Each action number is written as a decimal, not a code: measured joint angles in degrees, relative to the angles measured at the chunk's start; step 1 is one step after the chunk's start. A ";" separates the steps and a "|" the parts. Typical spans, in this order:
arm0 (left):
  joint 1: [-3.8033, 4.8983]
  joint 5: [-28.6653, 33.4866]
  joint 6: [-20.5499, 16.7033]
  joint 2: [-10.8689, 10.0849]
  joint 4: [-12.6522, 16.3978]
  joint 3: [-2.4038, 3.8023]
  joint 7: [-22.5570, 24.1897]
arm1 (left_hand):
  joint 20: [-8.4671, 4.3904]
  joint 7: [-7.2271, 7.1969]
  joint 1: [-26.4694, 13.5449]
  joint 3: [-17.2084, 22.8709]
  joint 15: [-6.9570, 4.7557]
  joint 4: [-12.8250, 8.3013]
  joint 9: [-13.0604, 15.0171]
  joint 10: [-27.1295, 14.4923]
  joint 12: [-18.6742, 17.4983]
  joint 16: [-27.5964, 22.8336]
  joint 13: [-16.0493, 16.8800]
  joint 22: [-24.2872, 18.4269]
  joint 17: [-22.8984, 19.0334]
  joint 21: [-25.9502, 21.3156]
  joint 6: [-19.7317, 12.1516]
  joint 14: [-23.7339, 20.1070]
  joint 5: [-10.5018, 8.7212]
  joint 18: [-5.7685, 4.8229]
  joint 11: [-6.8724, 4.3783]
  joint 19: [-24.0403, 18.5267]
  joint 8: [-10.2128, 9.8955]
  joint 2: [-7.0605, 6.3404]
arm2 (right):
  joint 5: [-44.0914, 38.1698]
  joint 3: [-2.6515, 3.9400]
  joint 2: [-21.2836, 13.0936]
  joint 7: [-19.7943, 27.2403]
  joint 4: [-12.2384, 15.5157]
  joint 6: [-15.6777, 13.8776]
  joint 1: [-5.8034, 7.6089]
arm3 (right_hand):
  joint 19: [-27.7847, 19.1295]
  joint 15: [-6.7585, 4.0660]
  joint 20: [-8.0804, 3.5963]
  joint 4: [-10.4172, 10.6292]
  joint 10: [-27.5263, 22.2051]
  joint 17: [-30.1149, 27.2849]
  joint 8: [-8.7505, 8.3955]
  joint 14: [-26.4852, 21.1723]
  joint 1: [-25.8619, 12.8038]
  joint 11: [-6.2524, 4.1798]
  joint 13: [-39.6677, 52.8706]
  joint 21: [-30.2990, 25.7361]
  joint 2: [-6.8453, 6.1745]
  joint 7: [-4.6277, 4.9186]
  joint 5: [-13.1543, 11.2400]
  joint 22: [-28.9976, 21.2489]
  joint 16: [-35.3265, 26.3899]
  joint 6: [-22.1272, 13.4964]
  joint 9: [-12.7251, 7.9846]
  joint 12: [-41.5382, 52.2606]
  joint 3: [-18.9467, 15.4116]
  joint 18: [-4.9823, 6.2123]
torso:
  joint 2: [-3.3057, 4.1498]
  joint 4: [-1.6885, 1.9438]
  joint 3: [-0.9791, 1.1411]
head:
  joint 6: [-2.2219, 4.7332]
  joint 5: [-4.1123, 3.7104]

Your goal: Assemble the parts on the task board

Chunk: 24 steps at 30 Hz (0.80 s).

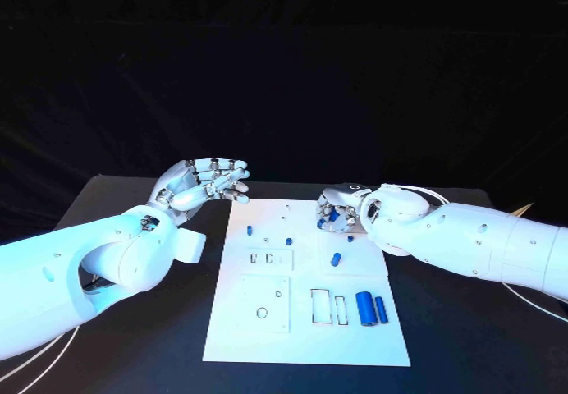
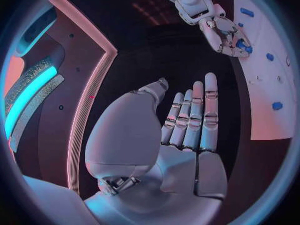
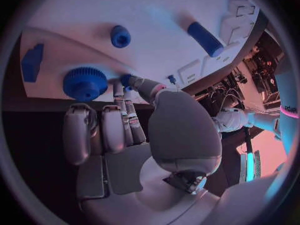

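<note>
The white task board [image 1: 237, 328] lies in the middle of the black table. My right hand [image 1: 345, 210] hovers low over its far right part. In the right wrist view its thumb and fingertips [image 3: 125, 92] meet on a small blue part [image 3: 127, 79], right beside a blue gear [image 3: 84, 83] that stands on the board [image 3: 156, 10]. My left hand [image 1: 208, 184] is raised over the board's far left corner, fingers stretched and holding nothing; its bare palm [image 2: 187, 160] shows in the left wrist view, which also shows the right hand [image 2: 226, 34] at the board.
Small blue pegs [image 1: 251, 231] [image 1: 289, 241] [image 1: 350, 240] and a short blue piece [image 1: 336, 259] sit across the board's middle. Two blue cylinders [image 1: 364, 308] [image 1: 380, 310] lie side by side at its near right, next to rectangular slots [image 1: 322, 305]. Black table surrounds the board.
</note>
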 measured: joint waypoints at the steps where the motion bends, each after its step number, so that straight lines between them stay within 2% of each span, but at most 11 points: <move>1: 0.01 0.00 0.00 0.00 -0.01 0.00 -0.01 | 0.00 0.00 0.00 0.00 0.00 0.00 0.00 0.00 0.00 0.00 0.00 0.00 0.00 0.00 0.00 0.00 0.00 0.00 0.00 0.00 0.00 0.00 | -0.01 0.01 0.01 -0.03 0.01 0.01 0.02 | 0.00 0.00 0.00 0.00 0.00 -0.01 0.09 0.00 -0.15 0.00 0.03 0.00 0.15 -0.03 0.00 0.09 0.00 0.03 0.18 0.00 0.00 0.00 | 0.03 0.00 0.01 | 0.01 -0.01; 11: 0.04 0.00 0.04 -0.02 -0.02 0.00 -0.08 | -0.20 0.00 0.00 0.00 0.00 0.00 0.06 0.00 0.00 0.28 0.00 0.14 0.16 0.36 0.00 0.00 0.00 0.01 0.00 -0.21 0.00 0.00 | -0.25 0.01 0.04 -0.85 0.47 -0.86 0.04 | -0.01 0.00 0.00 -0.40 0.00 -0.29 0.78 0.00 0.25 0.01 0.10 0.12 0.82 -0.09 -0.10 0.14 0.00 0.74 0.81 0.00 0.40 0.00 | 0.17 0.03 0.03 | -0.16 -0.19; 19: 0.06 0.01 0.04 -0.11 -0.02 0.00 -0.12 | 0.01 0.00 0.00 0.15 0.00 -0.15 0.05 0.00 0.00 0.28 0.00 0.28 0.32 0.62 0.00 0.00 0.00 0.00 0.00 -0.42 0.00 0.00 | -0.42 -0.04 -0.85 -1.98 2.41 -4.09 0.03 | -0.01 0.00 0.00 -0.55 0.00 -0.30 0.98 0.00 0.32 0.01 0.10 0.27 0.89 0.09 0.14 0.14 0.00 0.93 1.28 0.00 0.54 0.00 | 0.19 0.02 0.06 | 0.01 -0.13; 24: 0.07 0.02 0.06 -0.12 -0.14 0.00 -0.12 | 0.01 0.00 0.00 0.19 0.00 -0.19 0.05 0.00 -0.12 0.28 0.00 0.32 0.37 0.62 0.00 -0.21 0.00 0.01 0.00 -0.42 0.00 0.00 | -0.47 0.05 -1.03 -2.86 3.90 -6.27 0.52 | -0.01 0.00 0.00 -0.55 0.00 -0.38 1.19 0.00 0.32 0.01 0.10 0.32 0.89 0.09 0.14 0.14 0.00 0.93 1.59 0.00 0.53 0.01 | 0.19 -0.01 0.06 | 0.32 -0.13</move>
